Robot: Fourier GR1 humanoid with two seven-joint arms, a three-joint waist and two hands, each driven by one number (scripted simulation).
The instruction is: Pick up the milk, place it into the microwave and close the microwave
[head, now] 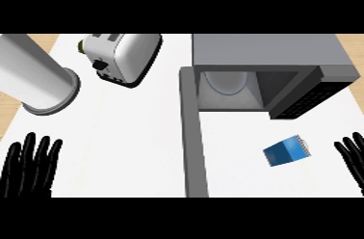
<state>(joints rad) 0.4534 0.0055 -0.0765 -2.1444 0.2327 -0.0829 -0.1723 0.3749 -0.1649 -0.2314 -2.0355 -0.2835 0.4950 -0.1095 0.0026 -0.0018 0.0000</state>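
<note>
The small blue milk carton (pixel 287 151) lies on the white table (pixel 128 137), before the open grey microwave (pixel 270 64). Both hands, left (pixel 28 165) and right (pixel 353 153), rest with straight fingers.

Bright, even light; no shadows fall beside the toaster (pixel 122 54) and microwave (pixel 270 64).
</note>
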